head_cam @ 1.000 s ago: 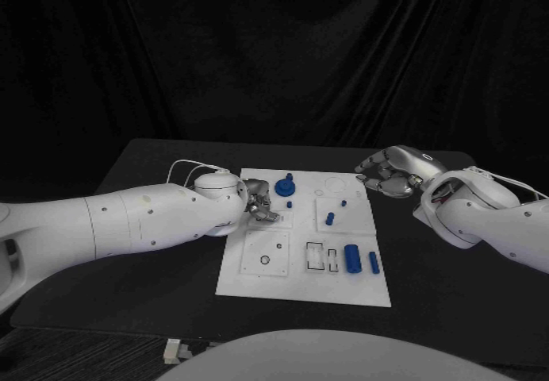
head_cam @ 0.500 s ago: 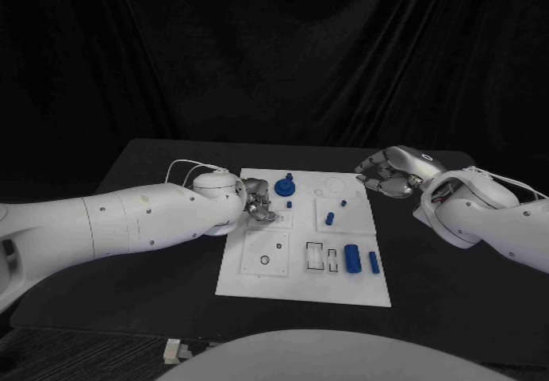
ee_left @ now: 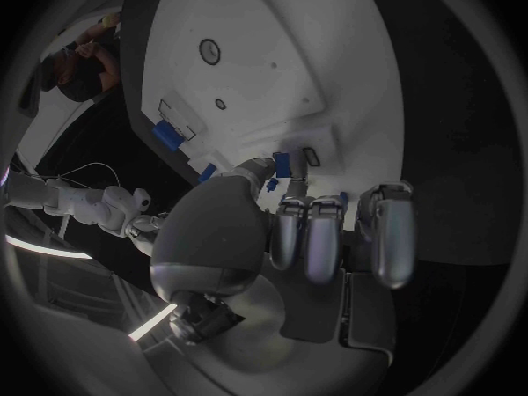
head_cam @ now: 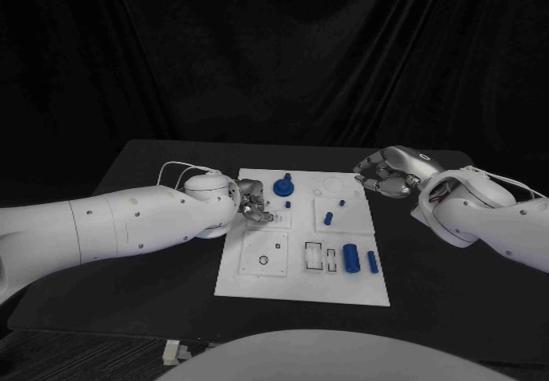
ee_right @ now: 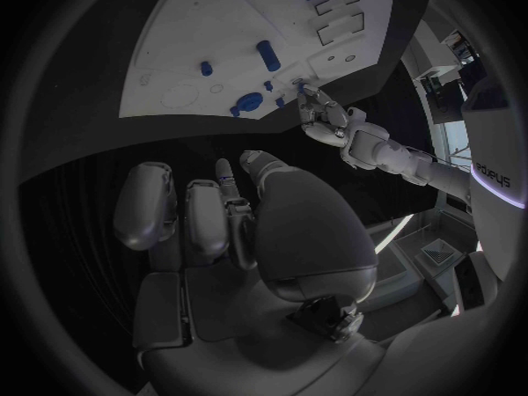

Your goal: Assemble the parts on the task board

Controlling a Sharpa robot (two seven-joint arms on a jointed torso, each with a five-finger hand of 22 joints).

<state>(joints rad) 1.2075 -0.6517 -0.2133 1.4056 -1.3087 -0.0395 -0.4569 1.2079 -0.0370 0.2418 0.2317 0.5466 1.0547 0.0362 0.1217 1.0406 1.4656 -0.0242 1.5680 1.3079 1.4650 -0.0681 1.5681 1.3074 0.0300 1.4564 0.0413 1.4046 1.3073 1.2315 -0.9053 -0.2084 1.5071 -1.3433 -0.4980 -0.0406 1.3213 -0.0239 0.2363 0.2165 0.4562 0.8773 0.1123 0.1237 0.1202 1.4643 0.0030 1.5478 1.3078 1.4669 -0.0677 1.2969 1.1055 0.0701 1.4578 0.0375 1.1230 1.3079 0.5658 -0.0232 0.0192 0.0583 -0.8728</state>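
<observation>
A white task board (head_cam: pixel 300 278) lies mid-worktop (head_cam: pixel 149 159). Several blue parts (head_cam: pixel 352 258) lie loose on it and a few slots look unfilled, so assembly seems well short of done. The left hand (head_cam: pixel 254 202) hovers at the board's left edge, fingers curled; whether it pinches a part is unclear. The right hand (head_cam: pixel 387 172) waits curled and empty beside the far corner. Black drapes hang behind.

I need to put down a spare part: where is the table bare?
Bare black table lies beside the white board, below the left arm, and below the right arm. It is crowded by the left hand and the blue pieces.
</observation>
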